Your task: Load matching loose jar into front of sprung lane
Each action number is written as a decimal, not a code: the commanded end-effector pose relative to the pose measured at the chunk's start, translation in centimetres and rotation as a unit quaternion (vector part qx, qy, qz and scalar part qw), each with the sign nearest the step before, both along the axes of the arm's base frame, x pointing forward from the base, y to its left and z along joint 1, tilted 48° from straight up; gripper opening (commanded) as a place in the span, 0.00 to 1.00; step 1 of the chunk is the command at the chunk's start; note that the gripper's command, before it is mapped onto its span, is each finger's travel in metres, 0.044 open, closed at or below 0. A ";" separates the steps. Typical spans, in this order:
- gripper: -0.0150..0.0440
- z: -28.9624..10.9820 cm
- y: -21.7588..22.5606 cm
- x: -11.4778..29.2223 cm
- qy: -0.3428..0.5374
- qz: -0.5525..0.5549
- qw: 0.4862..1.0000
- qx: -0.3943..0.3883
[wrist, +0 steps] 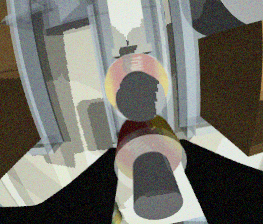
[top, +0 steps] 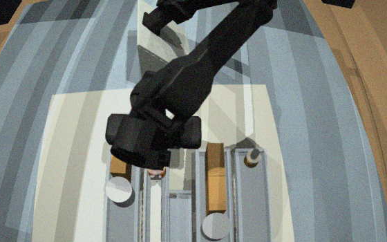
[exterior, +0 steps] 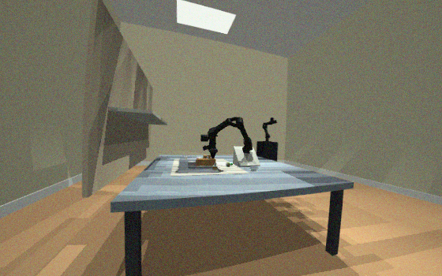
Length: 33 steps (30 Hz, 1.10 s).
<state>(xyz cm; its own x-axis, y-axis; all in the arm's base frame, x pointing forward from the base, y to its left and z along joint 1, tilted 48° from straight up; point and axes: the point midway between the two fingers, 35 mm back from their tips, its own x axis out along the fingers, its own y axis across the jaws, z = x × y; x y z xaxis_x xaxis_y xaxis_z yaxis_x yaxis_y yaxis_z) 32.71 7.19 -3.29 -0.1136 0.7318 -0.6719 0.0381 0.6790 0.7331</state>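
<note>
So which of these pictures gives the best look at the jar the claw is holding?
The wrist view: the held jar fills the middle, dark lid toward the camera, with the matching jar just beyond it. In the top view the arm hides the held jar completely. In the exterior view it is too small to make out.
</note>
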 end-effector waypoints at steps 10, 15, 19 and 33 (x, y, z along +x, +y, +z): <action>0.25 0.4 -0.1 1.5 -0.014 -0.004 1.000 0.002; 0.25 0.5 -0.1 1.7 -0.014 -0.004 1.000 0.002; 0.25 0.5 -0.1 1.8 -0.014 -0.004 1.000 0.002; 0.25 0.5 -0.1 2.2 -0.014 -0.004 1.000 0.002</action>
